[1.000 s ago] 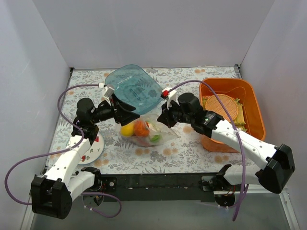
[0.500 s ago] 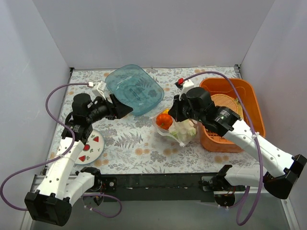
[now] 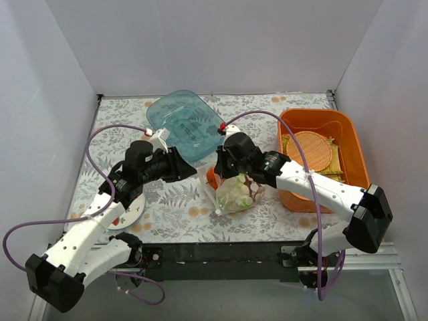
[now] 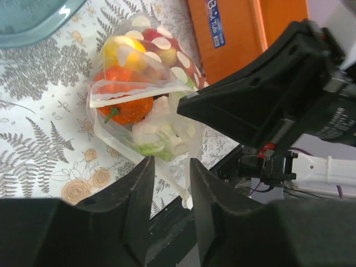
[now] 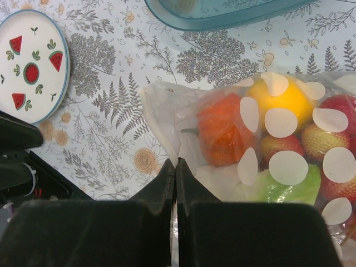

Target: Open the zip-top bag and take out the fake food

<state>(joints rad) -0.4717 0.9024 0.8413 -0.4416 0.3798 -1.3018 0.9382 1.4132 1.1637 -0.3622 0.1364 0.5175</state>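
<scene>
The zip-top bag [image 3: 238, 195] hangs tilted over the mat's middle, clear with white dots. Through it shows the fake food: an orange pumpkin [image 4: 125, 107], a white cauliflower [image 4: 160, 133], a yellow lemon [image 5: 280, 95] and red pieces. My right gripper [image 5: 176, 164] is shut on the bag's white top edge and holds it up; in the top view it [image 3: 219, 172] sits at the bag's upper left. My left gripper [image 4: 171, 166] is close beside the bag on the left, jaws apart, and a thin strip of the bag's edge runs just beyond their tips without being pinched.
A teal bowl [image 3: 186, 124] leans at the back behind both grippers. An orange bin [image 3: 357, 158] with a woven round mat [image 3: 314, 150] stands at the right. A white plate with watermelon pictures [image 5: 31, 67] lies at the left, partly under my left arm.
The right gripper carried the bag right, then back toward the middle and lower. The left gripper let go, pulled back, then came in again to the bag with its jaws narrower.
</scene>
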